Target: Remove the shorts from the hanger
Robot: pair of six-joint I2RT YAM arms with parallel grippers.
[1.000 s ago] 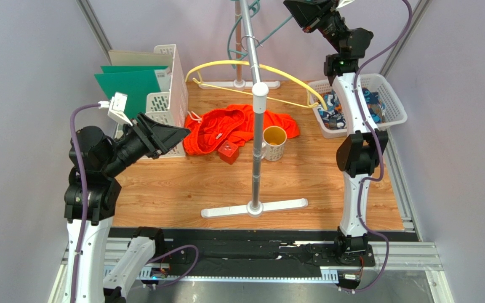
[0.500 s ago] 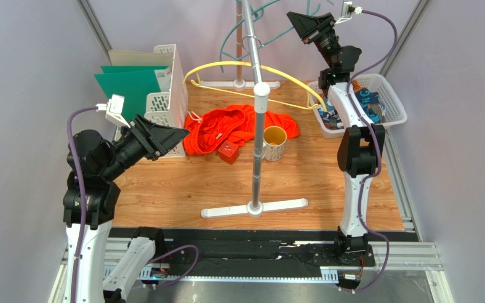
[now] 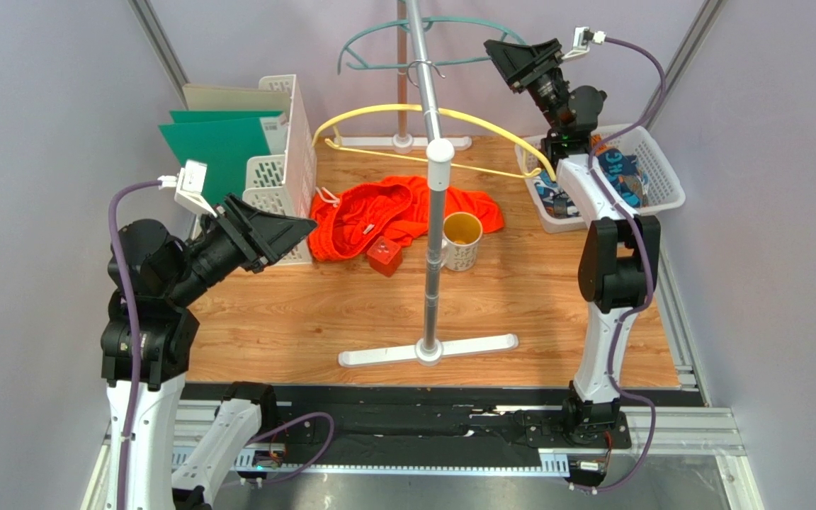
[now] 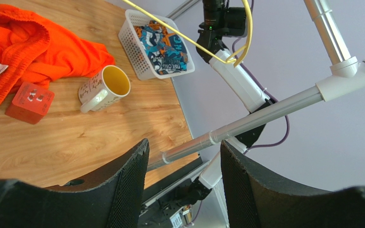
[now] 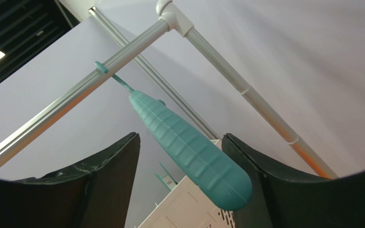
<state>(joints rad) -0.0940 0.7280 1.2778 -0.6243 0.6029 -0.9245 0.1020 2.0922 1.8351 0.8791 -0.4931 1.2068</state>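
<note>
Two arms, left arm (image 3: 133,425) and right arm (image 3: 600,345): smooth white links alternating with rounded black joint housings, each on a black base (image 3: 591,417) at the desk's near edge. Left gripper (image 3: 293,225) and right gripper (image 3: 500,53): matte black, wedge-shaped, each with two broad curved fingers (image 4: 127,180) of grainy finish, the right pair faintly scuffed pale. Fittings: one purple cable (image 3: 116,228) looped along each arm to a small white block (image 3: 191,183) at the wrist, and a green light (image 4: 211,27) on a black joint of the right arm.

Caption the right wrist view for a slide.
Open right end effector facing a teal hanger hooked on the metal rail.
</note>
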